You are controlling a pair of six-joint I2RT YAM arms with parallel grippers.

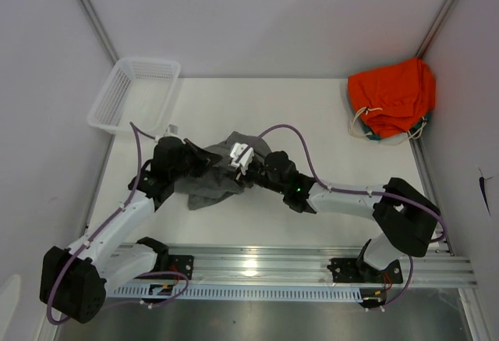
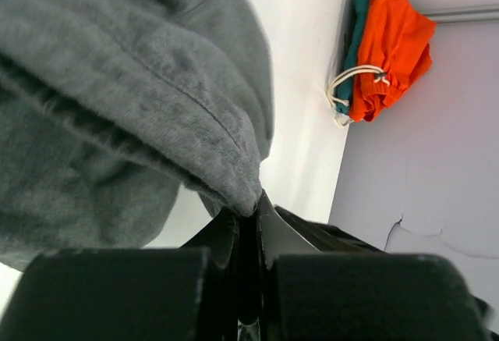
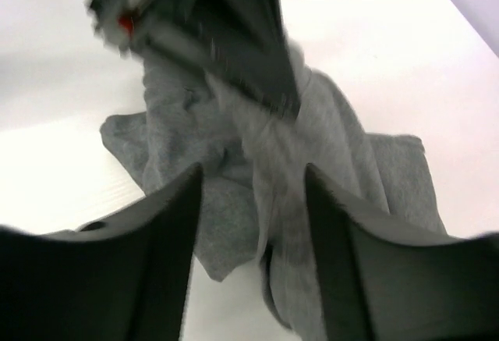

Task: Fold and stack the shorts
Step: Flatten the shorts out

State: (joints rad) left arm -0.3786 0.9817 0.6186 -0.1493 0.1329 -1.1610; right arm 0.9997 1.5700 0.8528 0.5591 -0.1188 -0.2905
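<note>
The grey shorts (image 1: 212,185) lie bunched at the table's middle, partly lifted between my two grippers. My left gripper (image 1: 209,159) is shut on a folded edge of the shorts (image 2: 156,83); in the left wrist view the cloth is pinched at its closed fingertips (image 2: 248,208) and drapes up and left. My right gripper (image 1: 238,163) is open. In the right wrist view (image 3: 251,173) its fingers straddle a hanging fold of the shorts (image 3: 327,146) without gripping it. The left gripper (image 3: 234,52) shows there above, holding the cloth up.
An orange garment with white drawstring (image 1: 391,95) lies on a teal one at the far right corner and also shows in the left wrist view (image 2: 394,40). A white mesh basket (image 1: 134,94) stands at the far left. Grey walls enclose the white table (image 1: 304,115).
</note>
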